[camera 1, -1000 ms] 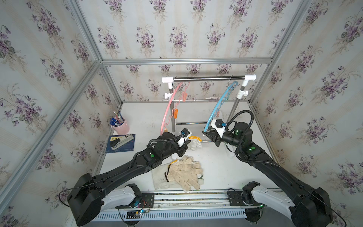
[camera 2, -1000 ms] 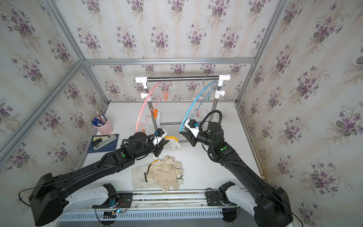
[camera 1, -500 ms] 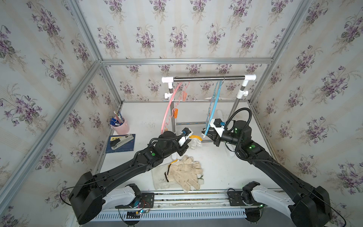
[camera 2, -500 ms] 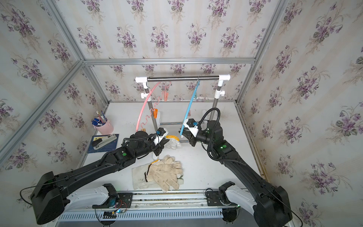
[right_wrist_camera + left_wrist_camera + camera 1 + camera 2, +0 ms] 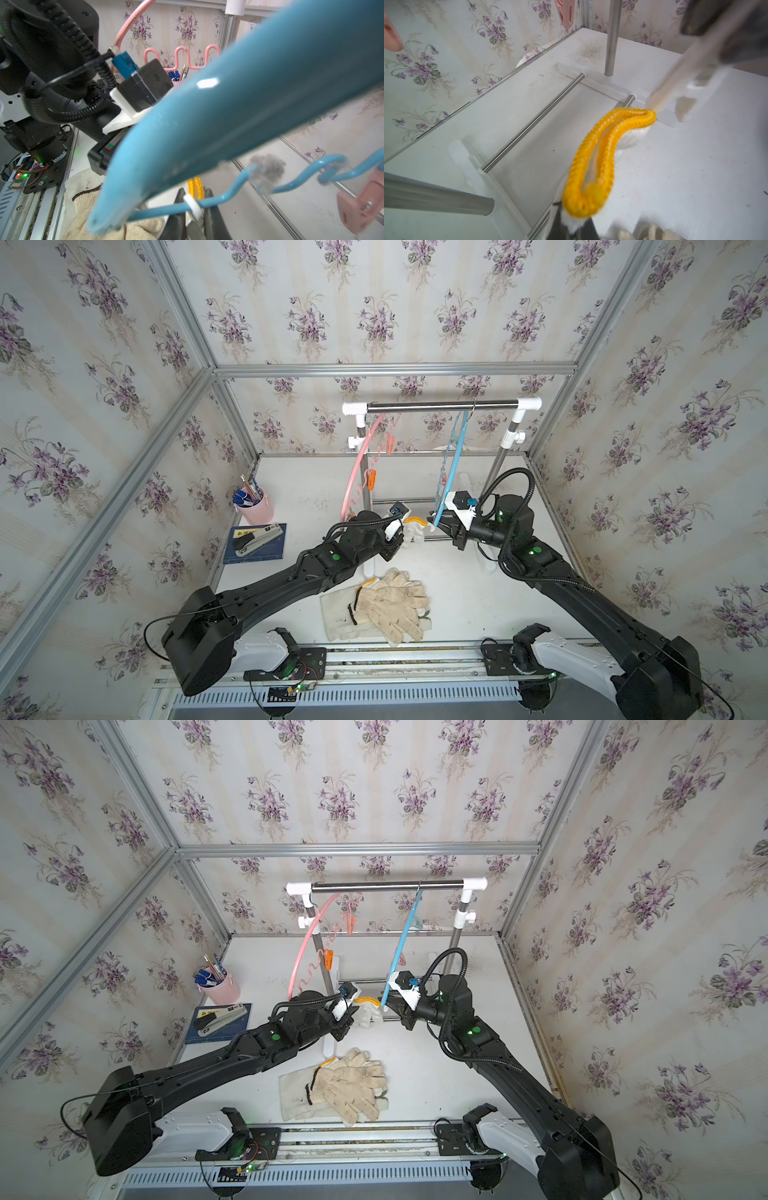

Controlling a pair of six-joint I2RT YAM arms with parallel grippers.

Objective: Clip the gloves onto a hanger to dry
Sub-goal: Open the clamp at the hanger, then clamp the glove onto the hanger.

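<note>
The left gripper (image 5: 572, 227) is pinching the white knitted glove (image 5: 633, 135) just under its yellow cuff (image 5: 591, 162). The glove is probably light, limp and stretchy, so the cuff edge is the place to grip. The right gripper (image 5: 194, 209) is squeezing the white clip (image 5: 192, 204) on the blue hanger (image 5: 228, 104), while the other gloves (image 5: 390, 605) are lying on the table (image 5: 457, 593).

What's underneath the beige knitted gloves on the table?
A larger off-white glove sticks out from under the beige gloves; the rest of it, and anything else beneath, is covered.
</note>
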